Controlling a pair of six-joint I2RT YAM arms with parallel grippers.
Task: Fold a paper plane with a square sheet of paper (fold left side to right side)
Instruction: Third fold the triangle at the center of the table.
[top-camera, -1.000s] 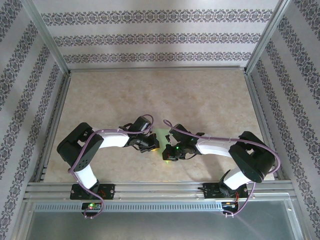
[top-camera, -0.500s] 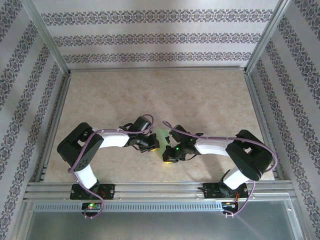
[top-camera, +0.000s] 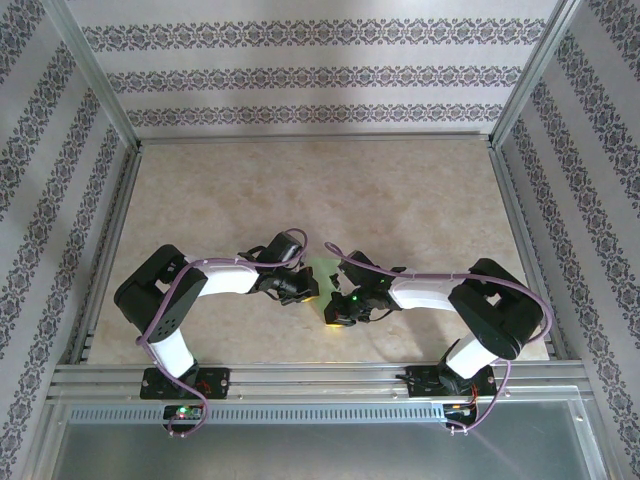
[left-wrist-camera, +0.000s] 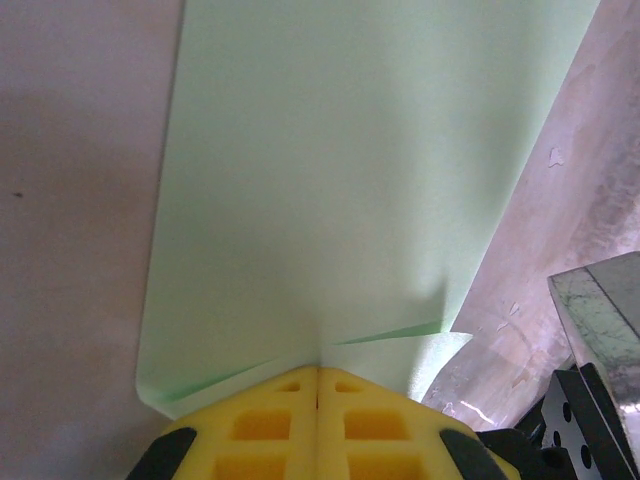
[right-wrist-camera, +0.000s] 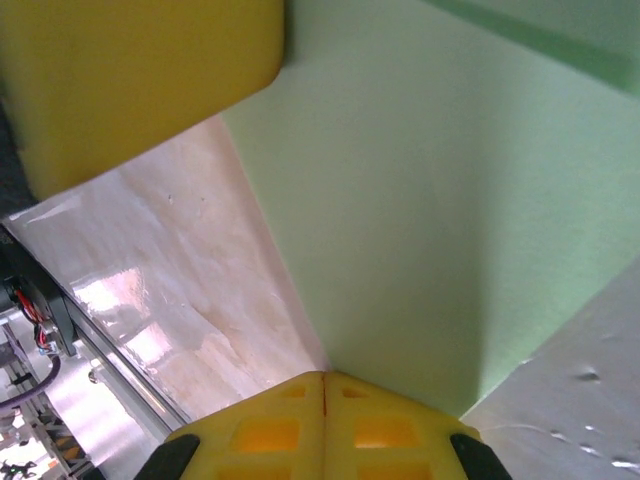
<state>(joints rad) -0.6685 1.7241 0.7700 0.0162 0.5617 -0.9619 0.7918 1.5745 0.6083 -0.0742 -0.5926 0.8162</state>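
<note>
The square sheet of paper, light green, lies on the table between my two grippers. My left gripper is shut, its yellow fingertips resting on the sheet's near edge where two faint crease lines run out to either side. The paper stretches away ahead of it. My right gripper is shut too, its tips meeting at a corner of the paper. The left gripper's yellow finger shows at the upper left of the right wrist view. I cannot tell whether either gripper pinches the sheet.
The beige marbled table stretches open toward the back. An aluminium frame rail runs along the near edge, close on the near side of the right gripper. Patterned walls close in the sides and back.
My right gripper has slid a little toward the near left along the paper's edge. The left gripper and the sheet have stayed put.
</note>
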